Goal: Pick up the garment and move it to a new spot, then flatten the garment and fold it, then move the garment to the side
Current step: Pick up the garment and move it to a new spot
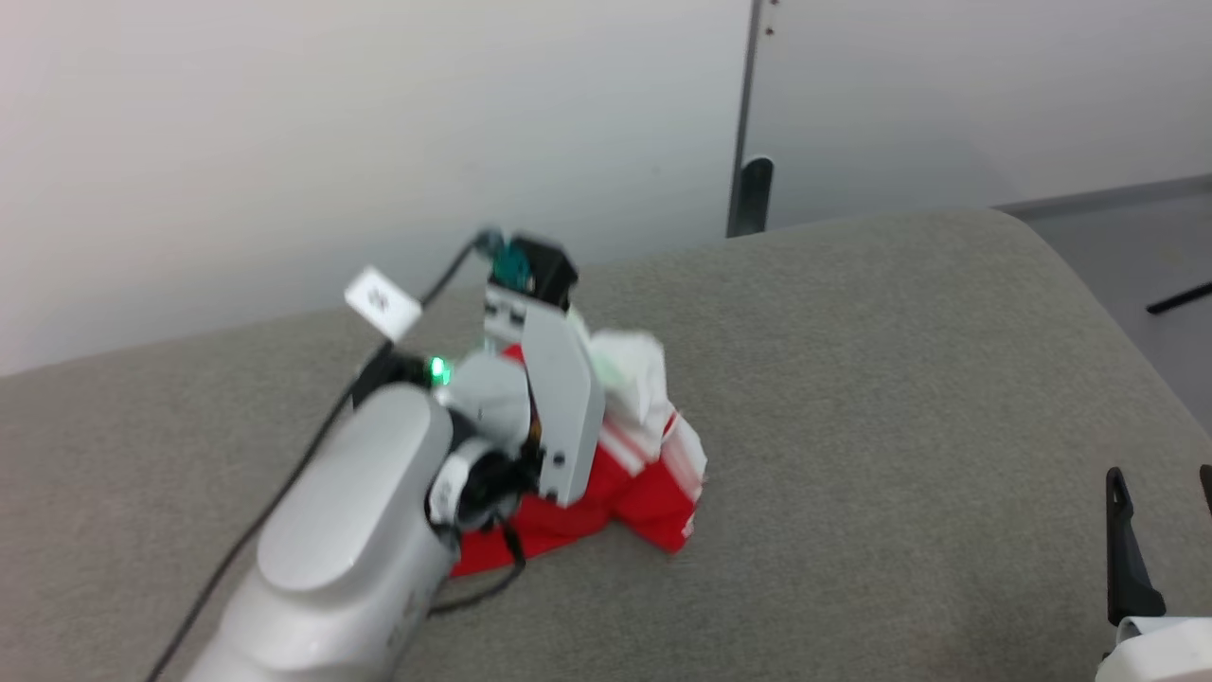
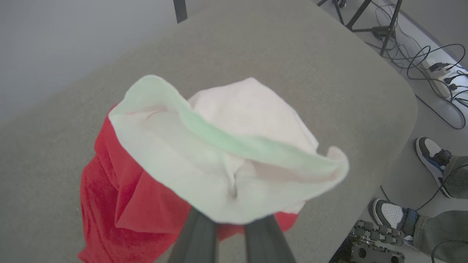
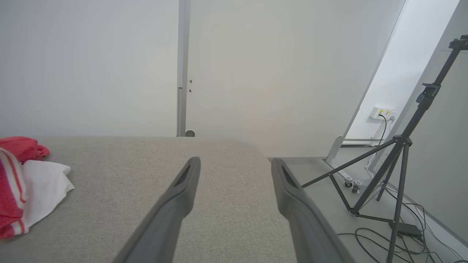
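Left fingers (image 2: 197, 239) pinch the crumpled garment (image 2: 219, 160), white part uppermost.

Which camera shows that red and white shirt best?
The left wrist view: the garment is close up, white cloth pinched in the left pincer, red beneath. The head view has it partly behind the arm; the right wrist view catches its edge.

Garment (image 1: 644, 493) held up over table (image 1: 900, 379) — left fingers (image 2: 199, 241) at it, right fingers (image 1: 1127, 549) well rightward.

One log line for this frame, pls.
phase: pick-up | left end effector: shut on garment | garment: bunched, held up over table | right end effector: open, empty
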Motion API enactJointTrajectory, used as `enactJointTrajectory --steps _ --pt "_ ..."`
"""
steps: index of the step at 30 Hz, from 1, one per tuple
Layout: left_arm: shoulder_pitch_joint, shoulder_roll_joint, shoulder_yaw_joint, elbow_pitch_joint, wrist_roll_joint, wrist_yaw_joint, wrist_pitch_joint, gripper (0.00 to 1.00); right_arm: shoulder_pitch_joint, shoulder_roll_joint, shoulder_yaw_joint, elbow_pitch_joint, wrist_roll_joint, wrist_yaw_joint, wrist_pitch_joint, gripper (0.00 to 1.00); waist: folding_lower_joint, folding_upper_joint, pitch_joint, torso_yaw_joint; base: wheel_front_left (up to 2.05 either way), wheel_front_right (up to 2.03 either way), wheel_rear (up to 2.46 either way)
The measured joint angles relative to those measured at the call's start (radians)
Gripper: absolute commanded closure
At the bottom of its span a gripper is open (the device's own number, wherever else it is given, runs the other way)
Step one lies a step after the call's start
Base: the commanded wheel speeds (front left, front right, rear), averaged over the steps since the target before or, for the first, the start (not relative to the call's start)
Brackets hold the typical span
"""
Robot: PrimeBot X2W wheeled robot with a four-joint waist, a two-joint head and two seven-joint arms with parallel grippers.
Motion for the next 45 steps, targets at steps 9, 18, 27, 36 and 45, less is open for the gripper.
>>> enactJointTrajectory --steps 9,18,27,36,45 --pt "0.100 -0.002 -0.027 0.115 -0.025 -0.009 -0.002 1.00 -0.005 0.018 0.033 0.036 0.003 0.000 -0.009 0.00 0.0000 0.0000 0.029 -0.043 0.00 0.00 0.00" --pt "0.088 0.004 -0.032 0.150 -0.028 -0.025 -0.011 0.00 -0.021 0.018 0.050 0.078 0.012 0.000 -0.014 0.00 0.0000 0.0000 0.015 -0.016 0.00 0.00 0.00" --pt "0.140 0.051 -0.030 0.104 -0.020 -0.025 -0.060 0.00 -0.020 0.005 0.063 0.083 0.014 0.000 -0.010 0.00 0.0000 0.0000 -0.029 0.036 0.00 0.00 0.00" --pt "0.260 0.099 0.032 0.014 -0.010 -0.026 -0.296 0.00 0.004 -0.003 0.069 0.101 0.019 0.000 -0.083 0.00 0.0000 0.0000 -0.078 0.083 0.00 0.00 0.00" --pt "0.361 0.136 0.086 -0.050 0.029 -0.044 -0.582 0.00 0.006 -0.006 0.091 0.154 -0.001 0.000 -0.167 0.00 0.0000 0.0000 -0.107 0.131 0.00 0.00 0.00"
